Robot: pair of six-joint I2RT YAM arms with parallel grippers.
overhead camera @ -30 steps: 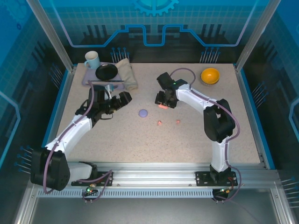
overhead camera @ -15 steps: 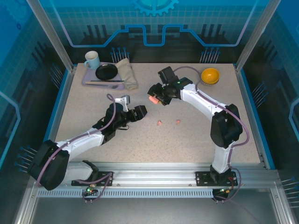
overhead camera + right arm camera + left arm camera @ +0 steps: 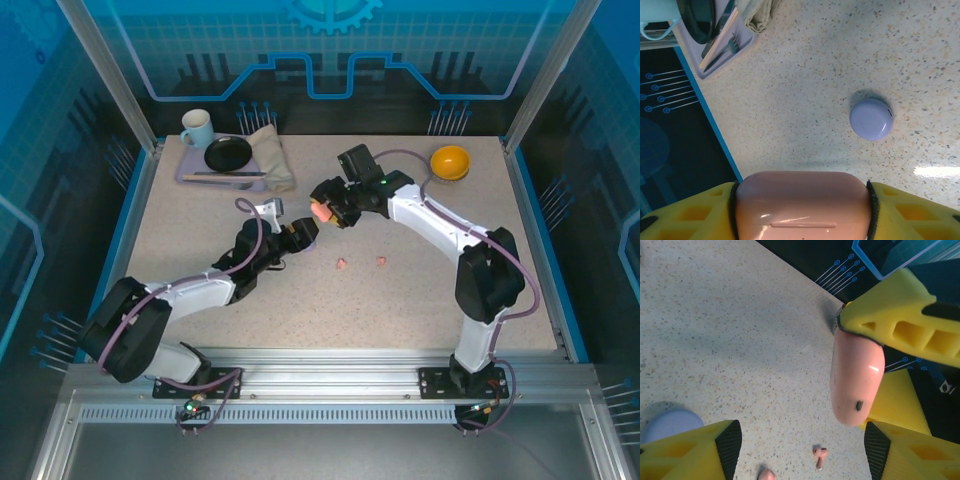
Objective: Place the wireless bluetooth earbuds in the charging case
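Since the salmon-pink earbuds [image 3: 342,264] lie loose on the table [image 3: 400,310] just below my left gripper [image 3: 300,232], the risk I see is in the handover. If the left fingers [image 3: 727,447] clamp the pink charging case [image 3: 856,380] off-centre, it could twist out of the right gripper [image 3: 325,208] and drop onto them. The left fingers stand apart short of the case, touching nothing. Beyond them, the right fingers [image 3: 695,212] grip the case by its ends, clear of the table. The purple case [image 3: 871,119] rests beneath.
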